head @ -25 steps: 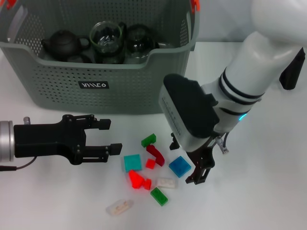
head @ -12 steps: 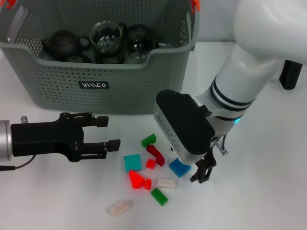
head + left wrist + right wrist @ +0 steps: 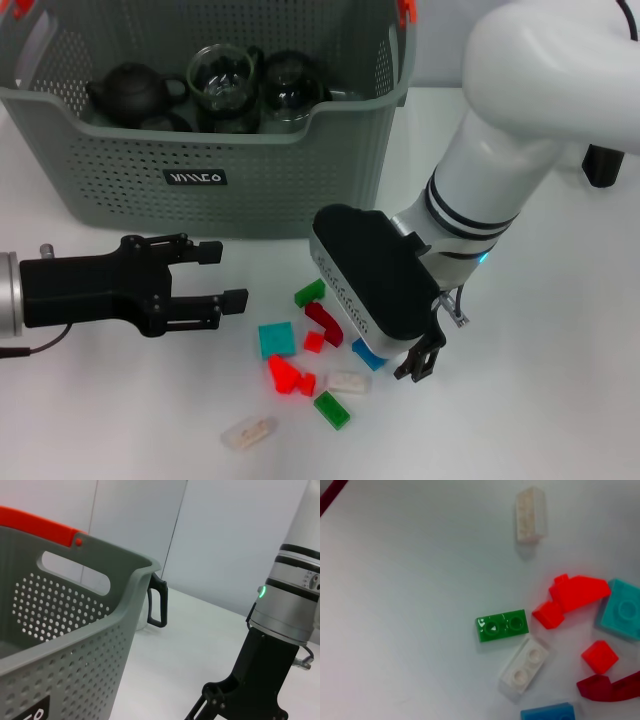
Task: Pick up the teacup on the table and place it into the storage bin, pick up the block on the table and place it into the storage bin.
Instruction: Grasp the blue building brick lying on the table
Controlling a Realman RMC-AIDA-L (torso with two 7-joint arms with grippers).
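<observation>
A: Where's the right pincer (image 3: 420,362)?

B: Low over the blocks (image 3: 305,350) scattered on the desk (image 3: 540,400), in front of the bin (image 3: 200,150); it's spread. Bare desk lies beyond it, away from the bin.

A: And the left pincer (image 3: 222,275)?

B: Spread, empty, also in front of the bin, blocks just beside it.

A: Any writing?

B: A black label (image 3: 195,178) on the bin's front wall; its white letters aren't legible. Teaware sits inside

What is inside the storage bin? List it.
The storage bin holds a dark teapot, a clear glass cup and a dark glass pot; its front wall hides anything lower.
</observation>
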